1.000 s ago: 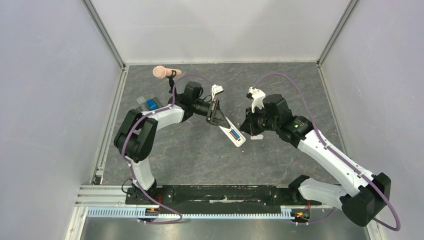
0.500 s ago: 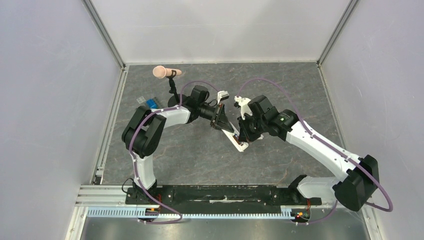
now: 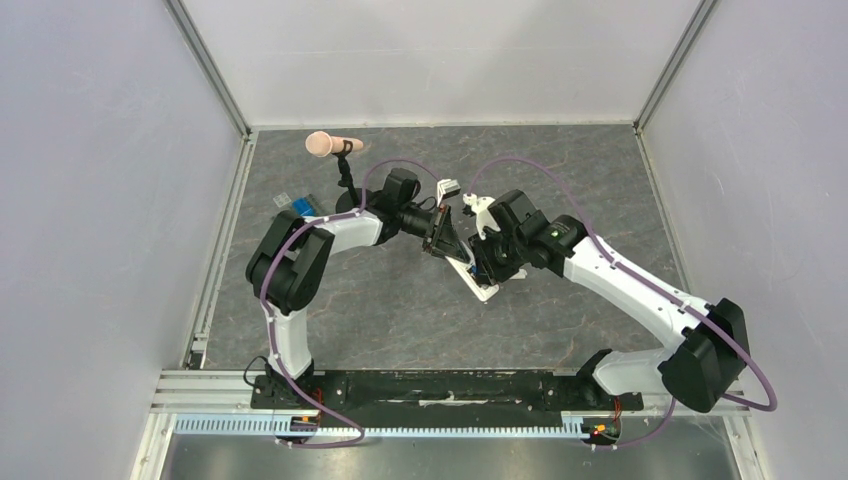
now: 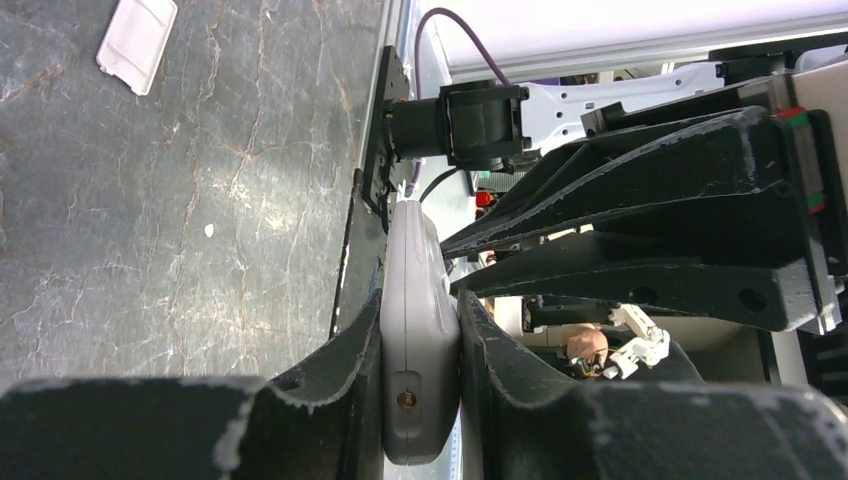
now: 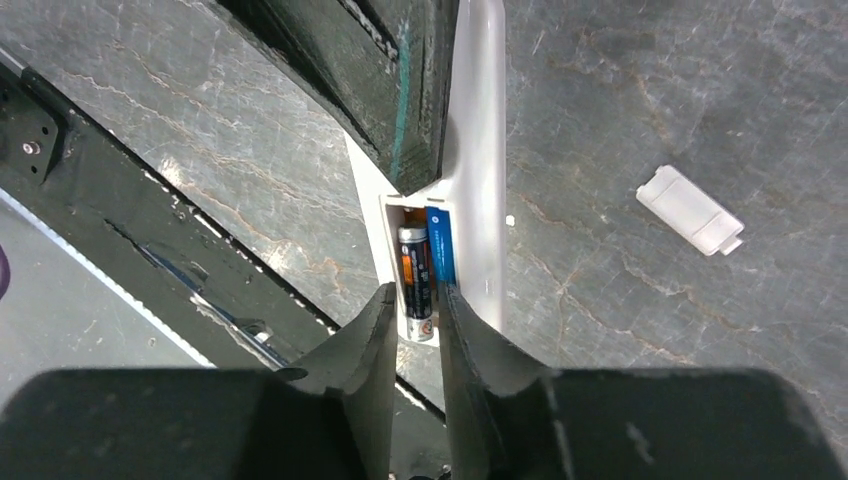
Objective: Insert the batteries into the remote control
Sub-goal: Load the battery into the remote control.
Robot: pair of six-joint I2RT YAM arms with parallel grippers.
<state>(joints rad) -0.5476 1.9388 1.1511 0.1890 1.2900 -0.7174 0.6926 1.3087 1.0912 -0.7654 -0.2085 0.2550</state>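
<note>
My left gripper (image 3: 446, 240) is shut on the white remote control (image 3: 481, 288) and holds it tilted above the table; in the left wrist view the remote (image 4: 420, 340) is clamped edge-on between both fingers (image 4: 350, 350). Its back compartment is open. The blue battery (image 5: 440, 248) lies in the compartment. My right gripper (image 5: 415, 310) is slightly open over the dark grey battery (image 5: 416, 270), which sits in the slot beside the blue one, its silvery tip toward my fingers. In the top view the right gripper (image 3: 482, 264) is pressed against the remote's lower end.
The white battery cover (image 5: 690, 210) lies loose on the grey table; it also shows in the left wrist view (image 4: 137, 40). A pink microphone (image 3: 330, 145) on a black stand and a blue toy brick (image 3: 301, 207) stand at the back left.
My right arm has swung left from beside the remote onto its lower end. The left arm shifted slightly right at first with the remote, then held still.
</note>
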